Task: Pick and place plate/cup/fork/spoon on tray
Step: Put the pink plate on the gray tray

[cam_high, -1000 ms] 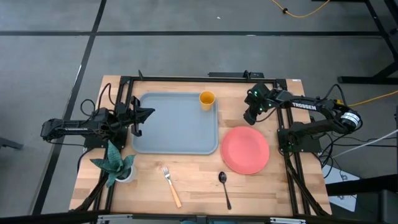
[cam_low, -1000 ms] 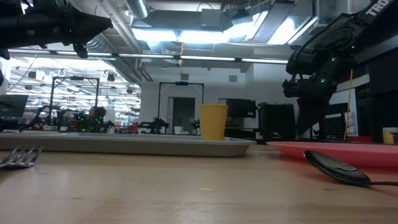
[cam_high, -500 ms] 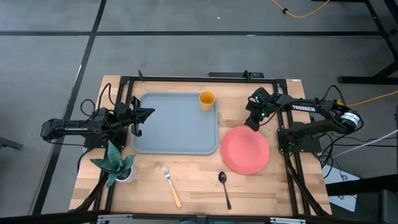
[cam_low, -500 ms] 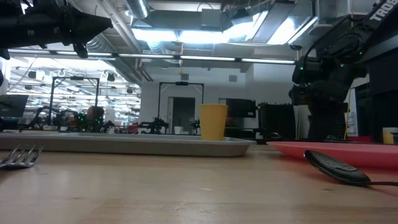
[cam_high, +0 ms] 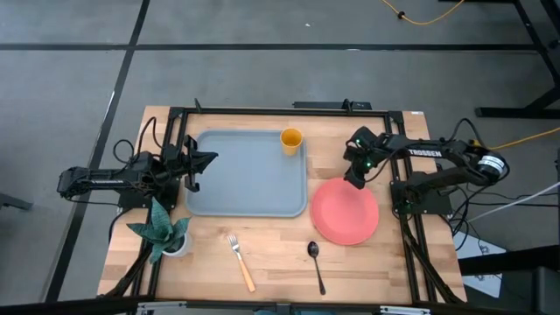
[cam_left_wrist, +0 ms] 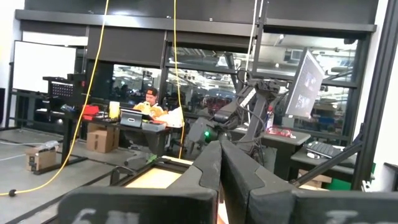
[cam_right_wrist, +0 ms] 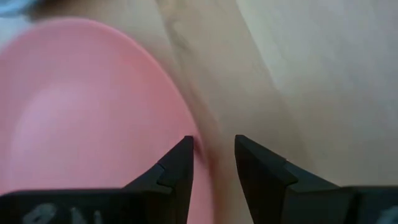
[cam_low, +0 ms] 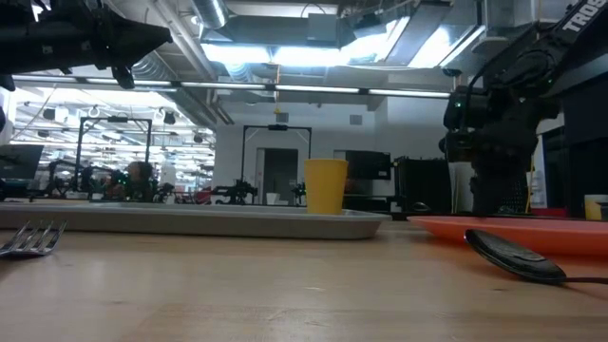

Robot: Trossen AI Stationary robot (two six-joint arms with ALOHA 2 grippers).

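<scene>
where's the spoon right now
In the high view the spoon lies on the bare wood near the table's front edge, just below the plate and to the right of the fork, outside the tray.

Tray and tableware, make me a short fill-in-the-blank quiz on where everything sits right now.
1. The yellow cup stands in a corner of the ____.
2. The right hand straddles the rim of the ____, fingers apart.
3. The fork has an ____ handle.
4. Right of the fork lies the dark ____.

Missing words: tray; plate; orange; spoon
</scene>
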